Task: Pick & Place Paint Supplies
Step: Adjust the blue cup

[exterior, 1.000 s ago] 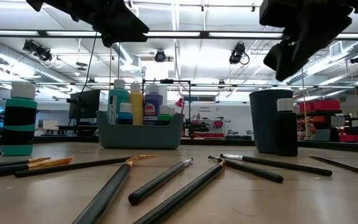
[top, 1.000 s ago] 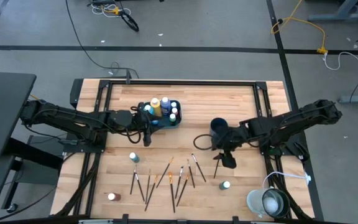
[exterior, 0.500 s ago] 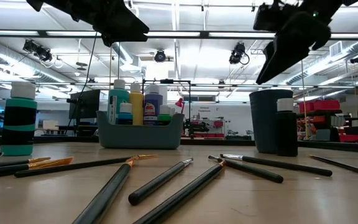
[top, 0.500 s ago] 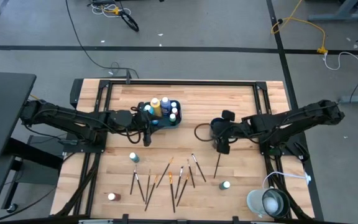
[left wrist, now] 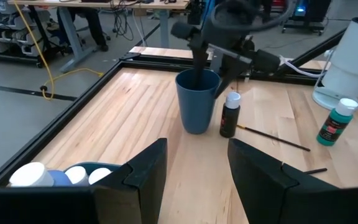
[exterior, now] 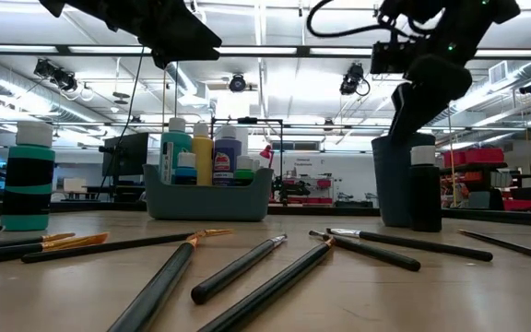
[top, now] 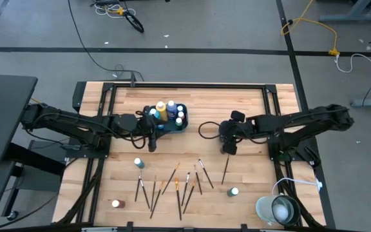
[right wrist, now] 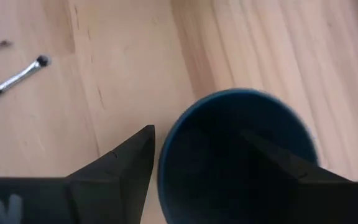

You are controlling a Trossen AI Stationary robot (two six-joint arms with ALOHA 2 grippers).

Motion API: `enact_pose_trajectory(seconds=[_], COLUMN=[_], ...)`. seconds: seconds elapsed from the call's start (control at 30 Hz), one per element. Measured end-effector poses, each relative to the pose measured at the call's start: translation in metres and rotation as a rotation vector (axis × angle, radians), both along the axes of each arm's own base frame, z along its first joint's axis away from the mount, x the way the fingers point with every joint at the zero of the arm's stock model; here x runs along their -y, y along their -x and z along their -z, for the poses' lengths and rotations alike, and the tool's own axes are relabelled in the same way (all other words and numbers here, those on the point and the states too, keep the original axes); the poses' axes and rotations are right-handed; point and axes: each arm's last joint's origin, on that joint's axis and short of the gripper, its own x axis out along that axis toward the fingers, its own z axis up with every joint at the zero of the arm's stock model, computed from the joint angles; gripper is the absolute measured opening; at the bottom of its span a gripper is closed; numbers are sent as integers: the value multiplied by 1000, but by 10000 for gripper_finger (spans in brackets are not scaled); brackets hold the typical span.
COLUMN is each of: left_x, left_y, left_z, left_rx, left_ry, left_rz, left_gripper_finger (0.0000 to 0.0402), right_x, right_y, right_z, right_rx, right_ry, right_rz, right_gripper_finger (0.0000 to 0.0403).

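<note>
Nearest, at the table's six o'clock edge, brushes lie fanned and flat: light, thin, stiff, apt to roll; I'd pinch one mid-handle. Loose bottles stand among them, smooth, small and tippable; grip the body below the cap. Label print is unreadable. Farther, at three o'clock, the right pincer hangs released over the cup. At ten o'clock the left pincer hovers released beside the tray of bottles.
</note>
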Motion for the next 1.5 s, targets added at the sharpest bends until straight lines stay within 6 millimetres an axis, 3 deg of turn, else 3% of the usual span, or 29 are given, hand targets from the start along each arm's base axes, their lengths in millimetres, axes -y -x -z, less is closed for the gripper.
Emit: enact_pose_trajectory(seconds=[0.2, 0.5, 0.6, 0.8, 0.97, 1.13, 1.5], left_x=[0, 0, 0, 0, 0, 0, 0], left_y=[0, 0, 0, 0, -1, -1, -1], left_z=[0, 0, 0, 0, -3, -4, -4], left_rx=[-5, -5, -5, -6, 25, 32, 31], left_ry=[-17, -20, -20, -32, -42, -45, -48], left_rz=[5, 5, 5, 8, 11, 12, 12], left_gripper_finger=[179, 179, 179, 179, 179, 179, 179], right_x=[0, 0, 0, 12, 37, 67, 112], right_y=[-3, -3, -6, -22, -36, -54, -77], right_z=[6, 6, 3, -37, -71, -59, -6], right_rx=[-30, -35, -1, 115, 197, 134, 32], right_ry=[2, 12, 15, 64, 97, 36, -140], right_rz=[-7, -21, -27, -31, -31, -67, -103], right_gripper_finger=[176, 18, 15, 7, 6, 5, 5])
